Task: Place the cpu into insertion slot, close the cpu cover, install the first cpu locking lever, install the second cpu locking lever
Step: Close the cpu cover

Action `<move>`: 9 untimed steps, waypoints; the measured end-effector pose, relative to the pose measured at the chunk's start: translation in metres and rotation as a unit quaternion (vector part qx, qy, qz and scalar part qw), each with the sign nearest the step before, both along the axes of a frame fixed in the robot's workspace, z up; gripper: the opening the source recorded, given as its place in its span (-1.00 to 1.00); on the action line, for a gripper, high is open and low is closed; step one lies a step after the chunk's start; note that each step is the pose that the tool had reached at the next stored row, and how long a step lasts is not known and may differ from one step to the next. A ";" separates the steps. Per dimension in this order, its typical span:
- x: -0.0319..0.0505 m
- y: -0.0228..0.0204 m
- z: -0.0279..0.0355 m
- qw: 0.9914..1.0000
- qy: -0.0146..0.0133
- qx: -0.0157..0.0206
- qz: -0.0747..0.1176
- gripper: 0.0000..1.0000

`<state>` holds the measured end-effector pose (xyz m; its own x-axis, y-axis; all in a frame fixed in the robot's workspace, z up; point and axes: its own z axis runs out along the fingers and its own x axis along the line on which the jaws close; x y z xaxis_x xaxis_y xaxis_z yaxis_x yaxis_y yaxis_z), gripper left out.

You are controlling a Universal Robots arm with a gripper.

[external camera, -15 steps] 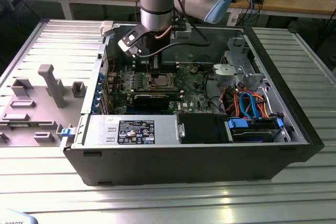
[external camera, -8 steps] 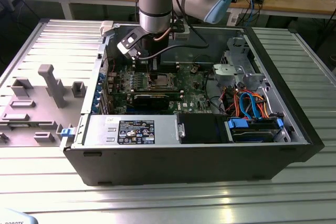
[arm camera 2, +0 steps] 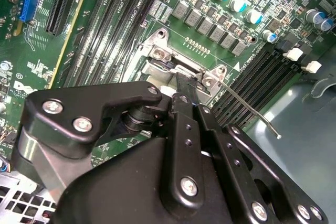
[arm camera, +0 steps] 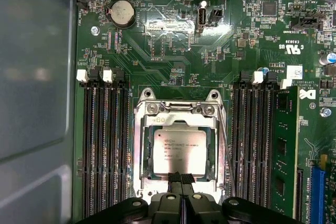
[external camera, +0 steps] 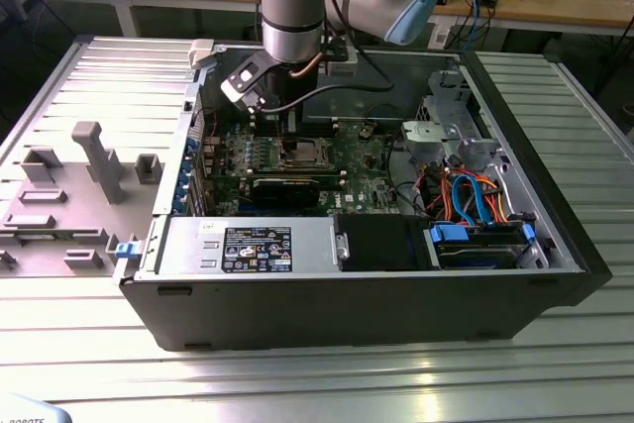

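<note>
Across the middle of the exterior view, an open desktop computer case (external camera: 347, 309) on a ribbed metal table (external camera: 327, 383). At upper centre of that frame, the robot arm (external camera: 292, 7), reaching down into the case over the green motherboard (external camera: 371, 160). In the first wrist view, the gripper (arm camera: 181, 177) with both black fingers (arm camera: 175, 183) pressed flat together, nothing between them, tips at the edge of the socket assembly and apparently touching the frame plate. At the centre of the same view, the insertion slot (arm camera: 143, 109), flanked on both sides by long memory slots (arm camera: 105, 145). Lying down over it, the cpu cover (arm camera: 181, 119), square cut-out framing the chip. Seated flat inside that cut-out, the cpu (arm camera: 179, 150), silver-grey top showing, square to the socket. In the second wrist view, one thin wire locking lever (arm camera 2: 252, 111), slanting away from a socket corner and standing free, not hooked down. Judging by this: chip placement done, cover closing in hand with the plate already down, lever not yet hooked down. Calls for steady downward pressure on the cover edge without sliding onto the chip, and for fine aim at a thin, springy wire, likely to slip off closed fingertips.
</note>
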<state>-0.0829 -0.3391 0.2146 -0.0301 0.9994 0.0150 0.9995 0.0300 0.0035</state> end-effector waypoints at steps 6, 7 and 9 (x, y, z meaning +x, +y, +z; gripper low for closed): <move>-0.0004 -0.0003 -0.0055 1.000 0.000 0.000 0.000 -0.79; -0.0004 -0.0003 -0.0061 1.000 0.000 0.000 0.000 -0.79; -0.0007 -0.0003 -0.0061 1.000 0.000 0.000 0.000 -0.79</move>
